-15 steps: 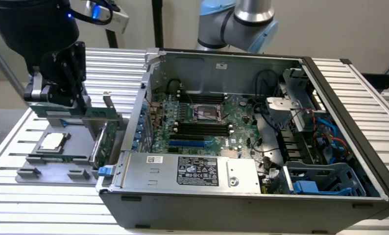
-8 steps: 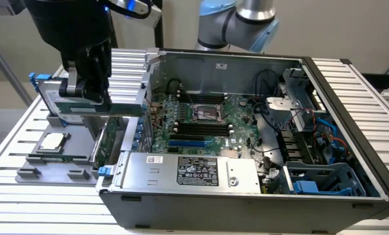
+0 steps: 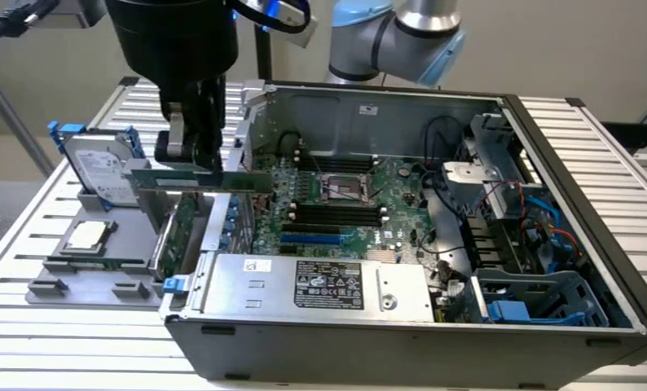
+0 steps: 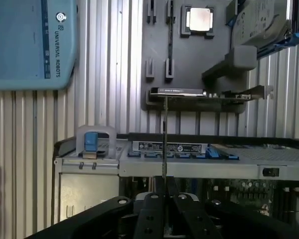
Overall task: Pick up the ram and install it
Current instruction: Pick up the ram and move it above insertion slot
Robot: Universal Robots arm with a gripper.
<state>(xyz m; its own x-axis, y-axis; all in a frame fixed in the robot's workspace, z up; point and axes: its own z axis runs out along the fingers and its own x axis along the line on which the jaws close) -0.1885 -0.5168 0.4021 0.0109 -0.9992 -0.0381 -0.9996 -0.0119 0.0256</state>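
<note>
Clamping the ram (image 3: 228, 181) (held level) is the end effector (image 3: 193, 165).

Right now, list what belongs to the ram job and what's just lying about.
Job: ram, clamped in the gripper; black motherboard slots.
Lying about: hard drive; processor chip; expansion card; power supply.

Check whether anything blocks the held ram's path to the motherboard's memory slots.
Nothing visible does. The gripper holds the ram in the air, over the case wall at the exterior view's left. The black slots lie uncovered inside the case, with no cable or part across them.
</note>
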